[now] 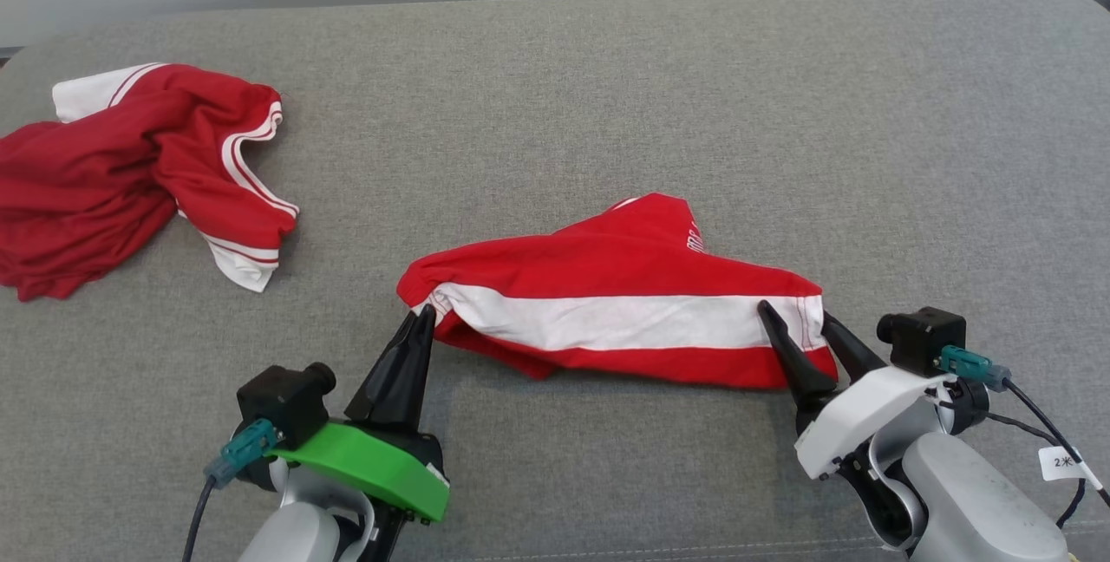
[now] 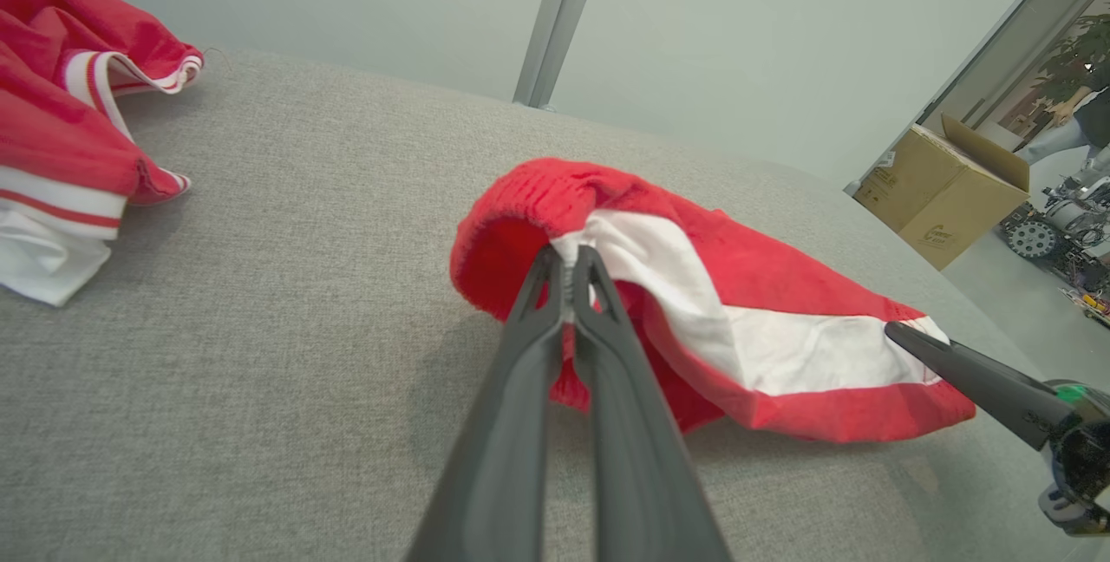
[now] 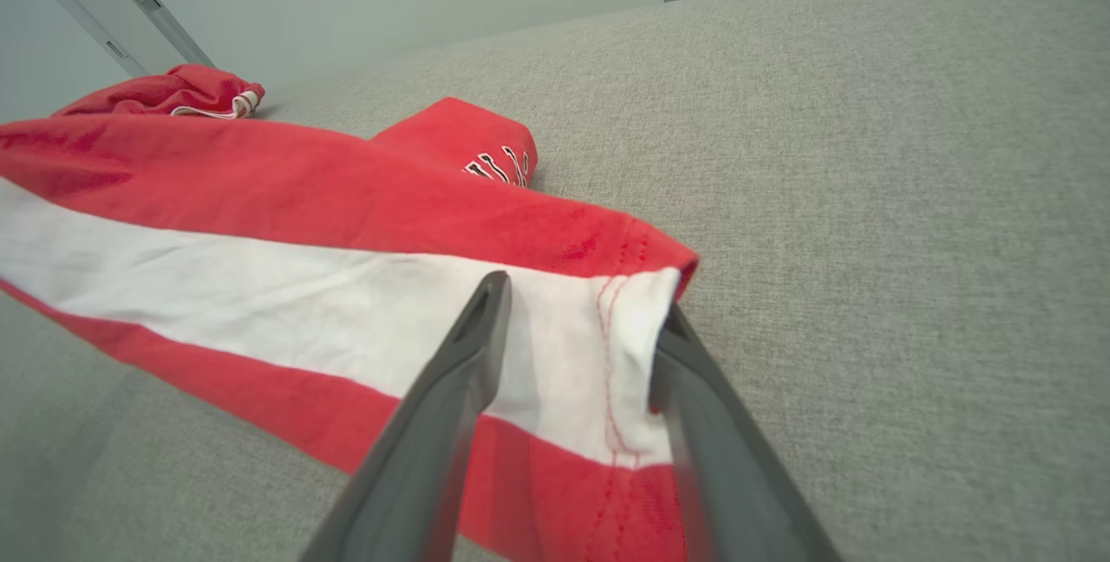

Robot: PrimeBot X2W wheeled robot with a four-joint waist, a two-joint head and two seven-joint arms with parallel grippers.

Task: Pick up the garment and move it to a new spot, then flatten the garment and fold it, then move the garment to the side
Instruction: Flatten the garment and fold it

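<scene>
The garment [image 1: 624, 302], red with a broad white band, lay crumpled on the grey fabric surface [image 1: 607, 94] directly ahead of both arms, near the front edge. Its long axis ran left to right across the head view, so that one end lay at each hand. The left hand [image 1: 422, 312] was at the left end, with its fingers together and clamped on a bunched fold where the white band met the red edge. The right hand [image 1: 794, 312] was at the right end, the stitched hem. Its fingers stood apart and straddled that hem: one finger [image 3: 473, 345] lay over the white band, and the other stood just outside the cloth edge. The cloth passed between the two fingers, but they had not pinched it. Whether either fingertip pressed on the fabric could not be determined. The band sagged between the two ends, and a fold bearing lettering projected from the far side. The coming move therefore appeared to depend on the right hand securing the hem, so that both ends could be lifted or drawn apart along the long axis. A second red and white garment [image 1: 130, 172] lay well apart, at the far left.
</scene>
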